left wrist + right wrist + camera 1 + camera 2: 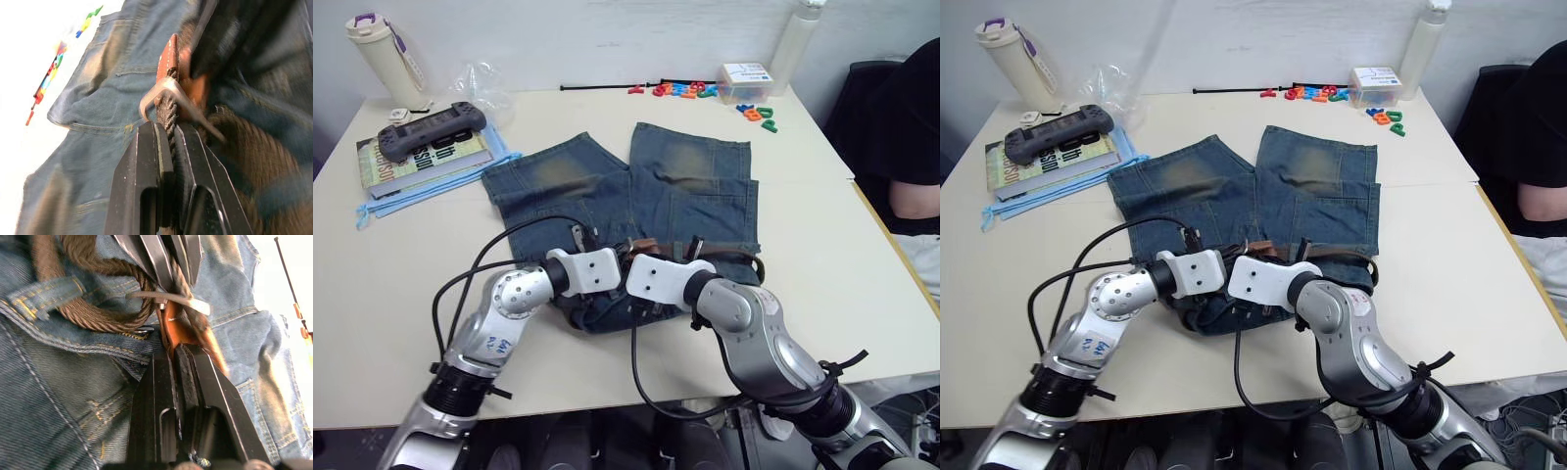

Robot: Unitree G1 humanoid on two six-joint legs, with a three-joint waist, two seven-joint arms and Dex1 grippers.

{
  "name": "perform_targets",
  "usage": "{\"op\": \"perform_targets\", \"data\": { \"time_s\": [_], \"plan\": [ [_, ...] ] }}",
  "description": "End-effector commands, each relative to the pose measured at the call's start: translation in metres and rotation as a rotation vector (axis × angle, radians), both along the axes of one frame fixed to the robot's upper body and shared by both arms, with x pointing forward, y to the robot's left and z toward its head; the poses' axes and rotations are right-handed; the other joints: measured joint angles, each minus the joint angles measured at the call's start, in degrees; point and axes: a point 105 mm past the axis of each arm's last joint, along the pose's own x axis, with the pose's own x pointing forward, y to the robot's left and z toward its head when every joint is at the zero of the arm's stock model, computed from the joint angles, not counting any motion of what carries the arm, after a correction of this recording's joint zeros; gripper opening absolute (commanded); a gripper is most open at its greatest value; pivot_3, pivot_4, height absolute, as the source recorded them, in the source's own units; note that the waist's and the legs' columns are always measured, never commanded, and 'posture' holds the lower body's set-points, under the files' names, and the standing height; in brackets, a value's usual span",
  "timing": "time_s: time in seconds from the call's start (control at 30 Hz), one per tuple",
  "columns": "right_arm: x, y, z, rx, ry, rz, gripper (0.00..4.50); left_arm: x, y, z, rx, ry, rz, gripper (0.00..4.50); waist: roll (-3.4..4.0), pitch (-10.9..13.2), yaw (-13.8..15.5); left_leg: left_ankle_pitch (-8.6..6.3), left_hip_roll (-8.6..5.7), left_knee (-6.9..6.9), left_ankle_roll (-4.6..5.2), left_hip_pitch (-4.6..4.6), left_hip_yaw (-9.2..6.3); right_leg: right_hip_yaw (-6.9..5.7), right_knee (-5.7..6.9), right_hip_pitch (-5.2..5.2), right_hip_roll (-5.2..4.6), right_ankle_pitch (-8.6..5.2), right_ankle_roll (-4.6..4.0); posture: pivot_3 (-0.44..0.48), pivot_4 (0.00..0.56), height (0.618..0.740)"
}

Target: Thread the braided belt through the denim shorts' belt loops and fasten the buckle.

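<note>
A: Where's the belt relative to the grippers?

B: I see both meeting at the waistband of the denim shorts [685, 186], mid-table. Left gripper [172, 134] is pinched tight on the braided belt [168, 110] just behind the buckle [166, 93]. Right gripper [175, 360] is clamped on the tan leather tab at the buckle, opposite side.

A: Threaded?

B: Belt passes under one belt loop [49, 290] near the right gripper.
</note>
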Motion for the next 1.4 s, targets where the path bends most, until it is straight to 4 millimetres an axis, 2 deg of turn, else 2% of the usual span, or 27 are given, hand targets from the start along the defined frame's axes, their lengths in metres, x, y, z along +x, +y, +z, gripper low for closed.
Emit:
{"op": "perform_targets", "data": {
  "time_s": [0.03, 0.27, 0.3, 0.37, 0.57, 0.6, 0.73, 0.9, 0.97, 1.1, 1.4],
  "plan": [
    [-0.011, 0.016, 0.012, 0.031, -0.044, 0.09, 0.01, -0.013, -0.02, 0.0, -0.11, 0.063, -0.081, 0.0, 0.0, 0.0, 0.0, 0.0, 0.0, 0.0, 0.0, 0.0, -0.01, -0.01, 0.0, 0.0, 0.0, 0.0, 0.0, 0.0, 0.15, 0.716],
    [-0.015, 0.009, 0.01, 0.043, -0.005, 0.077, 0.01, -0.02, -0.03, -0.008, -0.126, 0.125, -0.132, 0.0, 0.0, 0.0, 0.07, 0.03, 0.0, 0.02, -0.04, 0.03, -0.02, -0.01, -0.03, 0.01, -0.02, 0.0, 0.0, 0.0, 0.15, 0.716],
    [-0.016, 0.008, 0.01, 0.048, 0.0, 0.075, 0.75, -0.021, -0.031, -0.009, -0.126, 0.129, -0.137, 0.0, 0.0, 0.0, 0.08, 0.03, 0.0, 0.02, -0.04, 0.03, -0.01, 0.0, -0.03, 0.0, -0.02, 0.0, 0.0, 0.0, 0.15, 0.716],
    [-0.017, 0.006, 0.011, 0.064, 0.006, 0.062, 1.44, -0.022, -0.033, -0.011, -0.12, 0.135, -0.147, 0.0, 0.0, 0.0, 0.08, 0.03, -0.01, 0.01, -0.03, 0.03, -0.01, 0.0, -0.04, 0.01, -0.03, 0.0, 0.0, 0.0, 0.15, 0.716],
    [-0.026, -0.02, 0.028, 0.189, 0.062, -0.016, 4.34, -0.023, -0.037, -0.018, -0.108, 0.163, -0.172, 0.0, -0.01, 0.0, 0.15, -0.01, 0.0, 0.01, 0.03, 0.02, -0.04, -0.01, -0.05, 0.01, -0.04, 0.0, 0.0, 0.0, 0.15, 0.716],
    [-0.027, -0.023, 0.03, 0.195, 0.069, -0.021, 4.49, -0.023, -0.037, -0.018, -0.108, 0.166, -0.173, 0.0, -0.01, 0.0, 0.15, -0.02, 0.0, 0.02, 0.04, 0.02, -0.05, -0.01, -0.06, 0.02, -0.04, 0.0, 0.0, 0.0, 0.15, 0.716],
    [-0.037, -0.038, 0.043, 0.242, 0.096, -0.032, 4.49, -0.024, -0.039, -0.021, -0.101, 0.174, -0.189, 0.0, -0.01, 0.0, 0.21, -0.11, -0.01, 0.01, 0.2, 0.02, -0.06, -0.01, -0.08, 0.02, -0.06, 0.0, 0.0, 0.0, 0.15, 0.716],
    [-0.032, -0.054, 0.071, 0.312, 0.055, -0.055, 4.49, -0.026, -0.042, -0.023, -0.094, 0.183, -0.211, 0.0, 0.0, 0.01, 0.2, -0.12, -0.02, 0.0, 0.21, 0.04, -0.11, -0.04, -0.16, 0.07, -0.08, 0.0, 0.0, 0.0, 0.15, 0.716],
    [-0.026, -0.058, 0.068, 0.244, 0.03, -0.067, 4.49, -0.026, -0.043, -0.024, -0.094, 0.183, -0.217, 0.0, 0.0, 0.01, 0.23, -0.13, -0.01, -0.02, 0.23, 0.04, -0.13, -0.05, -0.15, 0.07, -0.08, -0.01, -0.01, 0.0, 0.15, 0.716],
    [-0.022, -0.062, 0.044, 0.07, 0.034, -0.053, 4.49, -0.028, -0.044, -0.023, -0.093, 0.182, -0.225, 0.0, 0.0, 0.01, 0.27, -0.12, -0.04, -0.05, 0.19, 0.03, -0.12, -0.07, -0.27, 0.09, -0.09, -0.01, -0.01, 0.0, 0.15, 0.716],
    [-0.017, -0.061, 0.024, -0.007, 0.007, -0.05, 4.49, -0.029, -0.044, -0.023, -0.083, 0.175, -0.23, 0.0, 0.0, 0.01, 0.23, -0.08, -0.03, -0.02, 0.14, 0.04, -0.09, -0.08, -0.27, 0.12, -0.07, 0.0, 0.01, 0.0, 0.15, 0.716]
  ]
}}
